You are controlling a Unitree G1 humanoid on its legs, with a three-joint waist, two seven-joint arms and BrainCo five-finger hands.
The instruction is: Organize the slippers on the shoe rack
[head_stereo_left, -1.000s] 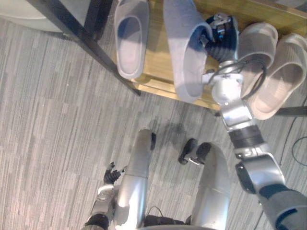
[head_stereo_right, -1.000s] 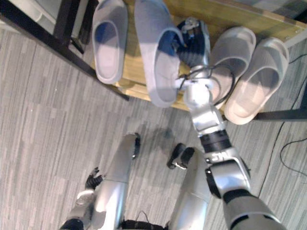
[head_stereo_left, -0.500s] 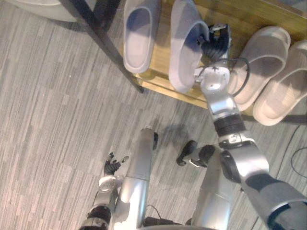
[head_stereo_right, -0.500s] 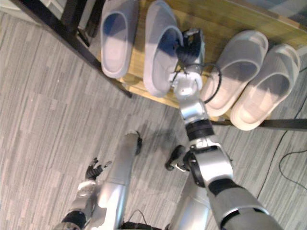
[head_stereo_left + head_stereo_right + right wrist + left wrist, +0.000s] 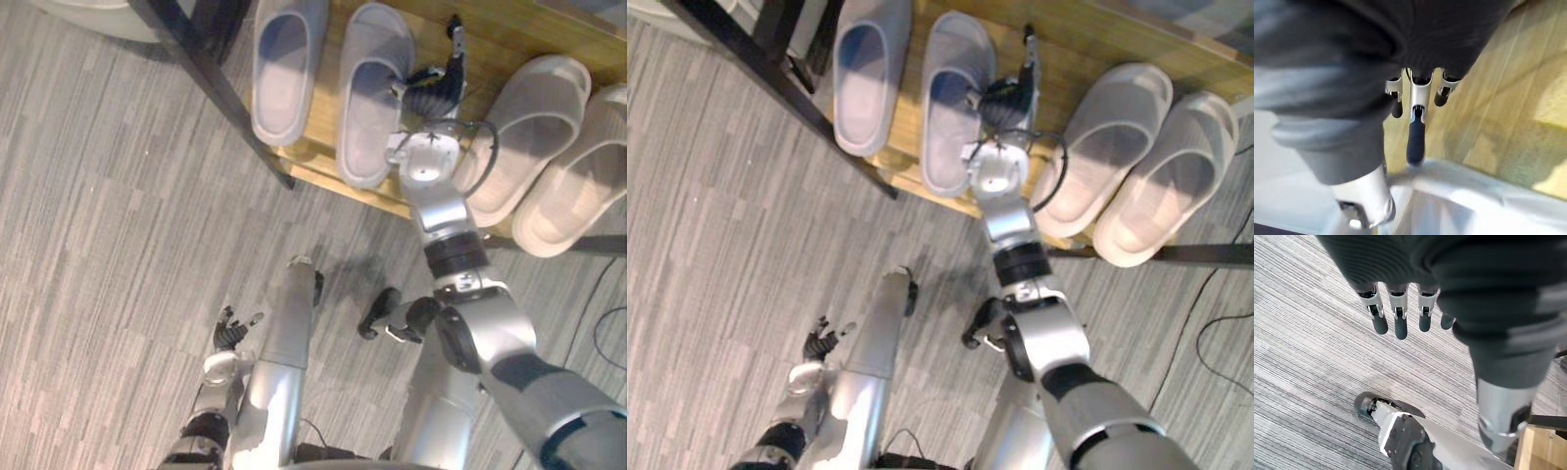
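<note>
On the wooden shoe rack (image 5: 495,27), two grey slippers (image 5: 375,93) and two beige slippers (image 5: 524,137) lie side by side. The right hand (image 5: 438,86), fingers loose and holding nothing, is just beside the inner grey slipper. The left hand (image 5: 230,333) hangs open above the floor (image 5: 118,245).

Count: 4 slippers, all on 1 shoe rack (image 5: 509,29).
- 2 grey: near grey slipper (image 5: 372,93) sits just beside the right hand (image 5: 438,83), on its left. Far grey slipper (image 5: 284,69) is one place further left.
- 2 beige: near beige slipper (image 5: 529,132) sits just to the right hand's right. Far beige slipper (image 5: 583,181) is beyond that, touching it.

Hands: 2. Left hand (image 5: 230,333) is well apart from all 4 slippers, low over the floor (image 5: 98,196).
</note>
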